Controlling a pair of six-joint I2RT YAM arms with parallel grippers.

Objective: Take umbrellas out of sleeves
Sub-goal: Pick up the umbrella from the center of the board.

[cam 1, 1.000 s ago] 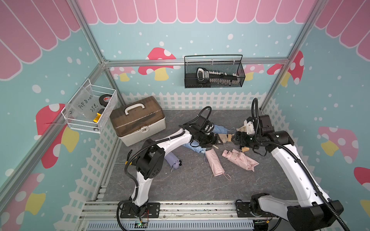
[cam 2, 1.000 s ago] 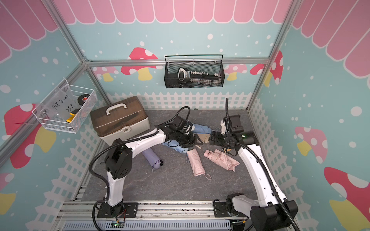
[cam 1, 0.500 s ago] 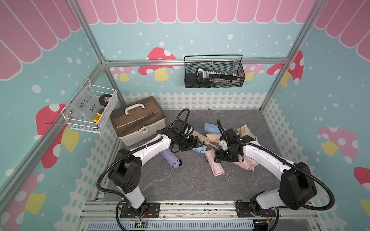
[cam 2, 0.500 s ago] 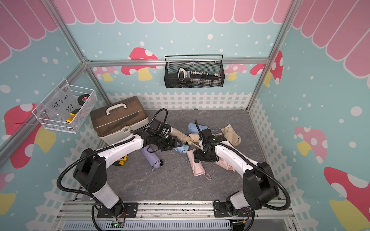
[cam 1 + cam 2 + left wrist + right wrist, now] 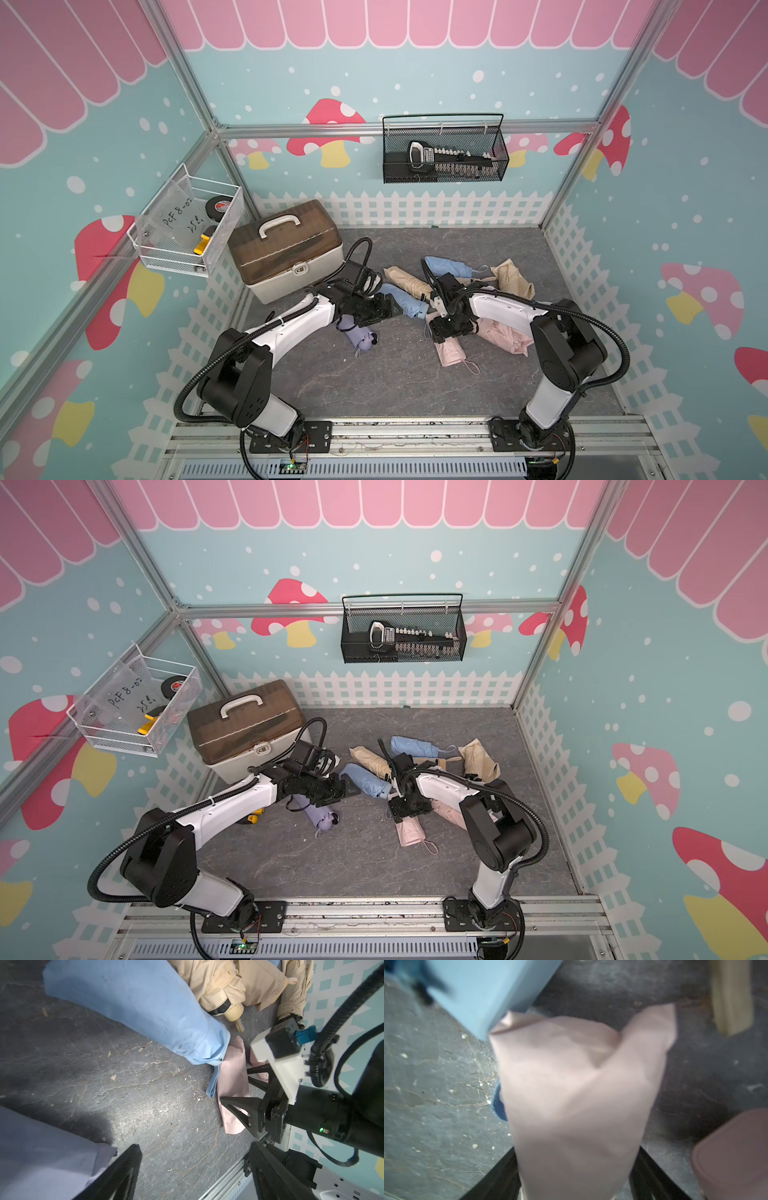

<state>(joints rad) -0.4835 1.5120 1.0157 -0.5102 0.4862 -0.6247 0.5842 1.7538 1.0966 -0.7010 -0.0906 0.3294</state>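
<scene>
Desk (image 5: 374,395) of grey stone pattern carries the heap, and 2 wire baskets hang on the walls above it. The largest thing on it is a closed case (image 5: 286,249) at the back left, brown lid over cream body, its contents hidden. The black basket (image 5: 444,153) on the back wall holds a black tool with a row of small pale pieces. The white basket (image 5: 187,228) on the left wall holds a clear handwritten sheet, a black tape roll and a yellow-handled item.

Mid-desk, a bare pleated pink umbrella (image 5: 507,338) lies under the right arm, and a beige umbrella (image 5: 405,280) lies behind the blue sleeve (image 5: 405,299). That sleeve bulges full, with a blue wrist loop (image 5: 212,1082) hanging from its mouth. Its mouth end touches the pink sleeve (image 5: 449,349).

The right gripper (image 5: 446,328) has its jaws on either side of the pink sleeve, with fabric filling the gap. Whether they pinch it cannot be told. The left gripper (image 5: 194,1147) hovers with its jaws wide and only bare desk between them, just beside the lilac sleeve (image 5: 359,336).
</scene>
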